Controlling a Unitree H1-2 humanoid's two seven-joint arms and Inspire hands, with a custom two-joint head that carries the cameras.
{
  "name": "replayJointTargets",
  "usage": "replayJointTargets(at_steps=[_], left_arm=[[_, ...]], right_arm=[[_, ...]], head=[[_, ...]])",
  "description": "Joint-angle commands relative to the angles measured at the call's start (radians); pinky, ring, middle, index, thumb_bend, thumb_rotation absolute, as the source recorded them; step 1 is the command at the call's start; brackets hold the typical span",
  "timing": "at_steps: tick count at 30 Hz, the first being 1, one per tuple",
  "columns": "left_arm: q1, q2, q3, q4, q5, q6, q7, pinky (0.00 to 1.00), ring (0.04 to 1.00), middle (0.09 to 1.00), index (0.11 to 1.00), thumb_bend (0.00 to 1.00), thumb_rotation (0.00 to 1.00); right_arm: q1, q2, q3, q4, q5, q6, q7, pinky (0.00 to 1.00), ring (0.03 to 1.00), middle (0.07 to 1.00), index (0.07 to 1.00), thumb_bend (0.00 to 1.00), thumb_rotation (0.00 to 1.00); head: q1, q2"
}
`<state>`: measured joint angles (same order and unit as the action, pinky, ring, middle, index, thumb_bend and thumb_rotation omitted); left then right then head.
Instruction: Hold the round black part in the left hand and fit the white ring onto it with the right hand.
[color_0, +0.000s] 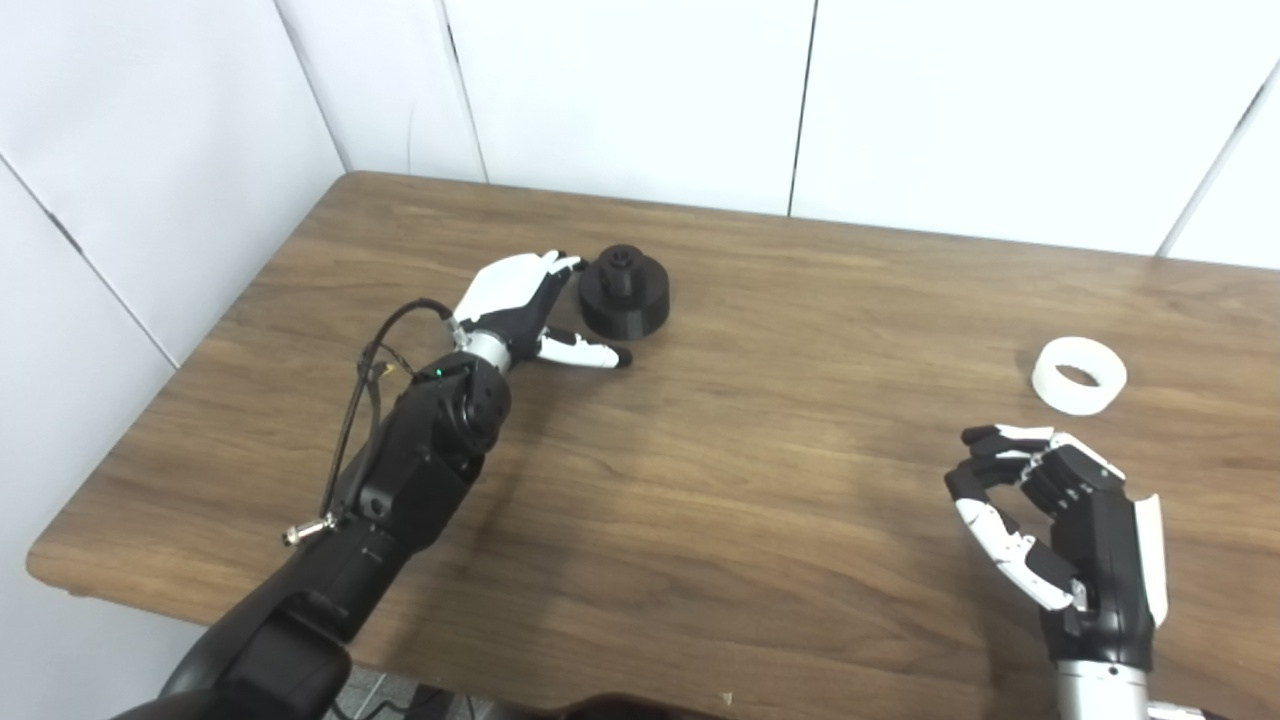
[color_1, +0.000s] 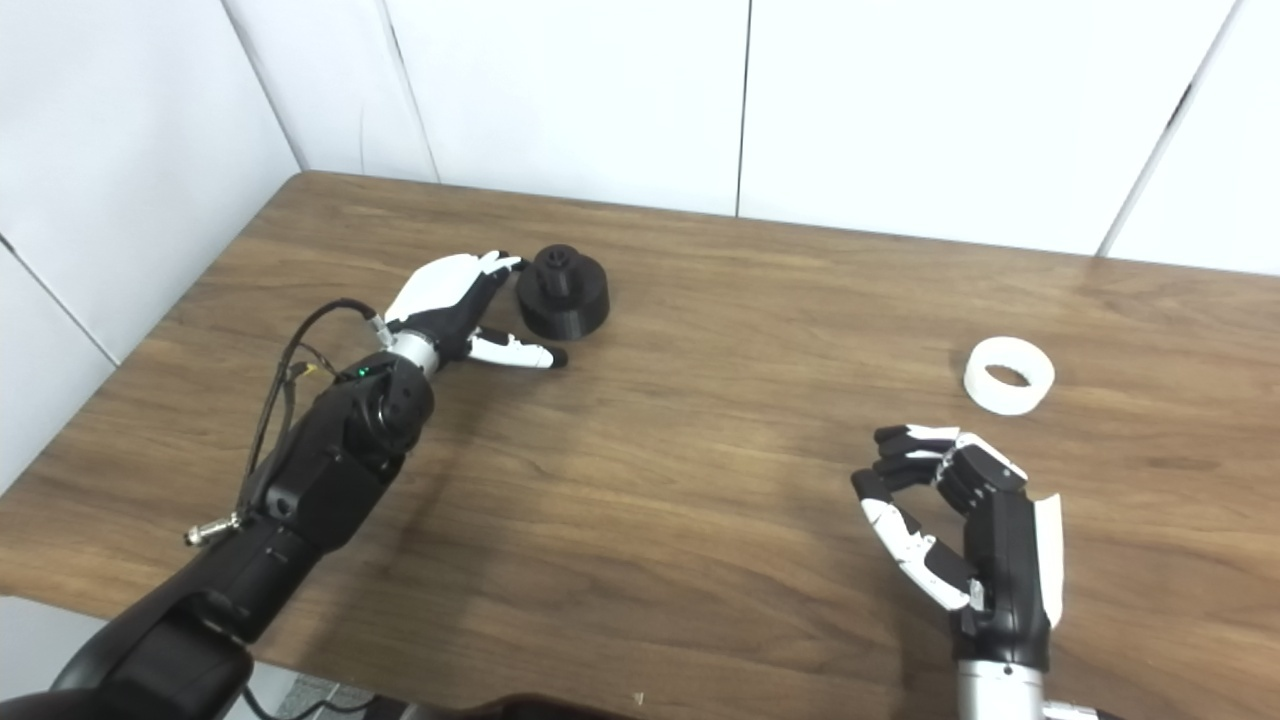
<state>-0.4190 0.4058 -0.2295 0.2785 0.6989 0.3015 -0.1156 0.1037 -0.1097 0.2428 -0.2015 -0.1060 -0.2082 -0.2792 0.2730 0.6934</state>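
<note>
The round black part (color_0: 624, 291) stands upright on the wooden table (color_0: 760, 480), a small hub on top. My left hand (color_0: 525, 305) lies open just left of it, fingers reaching along its far left side and the thumb stretched under its near edge; I cannot tell whether they touch. The white ring (color_0: 1079, 374) lies flat at the right of the table. My right hand (color_0: 1050, 520) hovers near the front right, a little below the ring and apart from it, shut with fingers curled and nothing inside.
White wall panels (color_0: 640, 90) rise behind the table and along its left side. The table's front edge (color_0: 400, 650) runs close to my arms. A loose cable loops off my left forearm (color_0: 360, 400).
</note>
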Motion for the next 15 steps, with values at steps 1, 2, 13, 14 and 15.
replayJointTargets(at_steps=[1, 2, 13, 14, 15], left_arm=[[-0.057, 0.004, 0.006, -0.005, 0.0, -0.017, 0.037, 0.97, 1.0, 1.0, 0.906, 1.0, 0.54], [-0.058, 0.001, 0.006, -0.003, 0.0, -0.018, 0.038, 0.96, 1.0, 1.0, 0.906, 1.0, 0.54], [-0.069, -0.014, 0.0, 0.023, -0.002, -0.026, 0.06, 0.95, 1.0, 1.0, 0.903, 1.0, 0.52], [-0.072, -0.017, 0.003, 0.032, -0.005, -0.03, 0.069, 0.95, 1.0, 1.0, 0.899, 1.0, 0.51], [-0.074, -0.019, 0.005, 0.039, -0.008, -0.033, 0.076, 0.94, 1.0, 1.0, 0.896, 1.0, 0.51]], right_arm=[[0.033, 0.092, -0.015, 0.004, -0.014, -0.009, -0.002, 0.44, 0.51, 0.596, 0.497, 0.51, 0.16], [0.033, 0.091, -0.014, 0.004, -0.015, -0.009, -0.003, 0.44, 0.51, 0.595, 0.497, 0.51, 0.16], [0.032, 0.089, -0.017, 0.003, -0.019, -0.01, -0.003, 0.44, 0.509, 0.595, 0.497, 0.51, 0.16], [0.032, 0.089, -0.017, 0.003, -0.02, -0.009, -0.003, 0.44, 0.51, 0.595, 0.497, 0.51, 0.16], [0.033, 0.089, -0.017, 0.002, -0.021, -0.008, -0.004, 0.44, 0.51, 0.595, 0.497, 0.51, 0.16]], head=[[0.0, 0.001], [0.0, 0.001], [-0.003, 0.005], [-0.003, 0.005], [-0.003, 0.005]])
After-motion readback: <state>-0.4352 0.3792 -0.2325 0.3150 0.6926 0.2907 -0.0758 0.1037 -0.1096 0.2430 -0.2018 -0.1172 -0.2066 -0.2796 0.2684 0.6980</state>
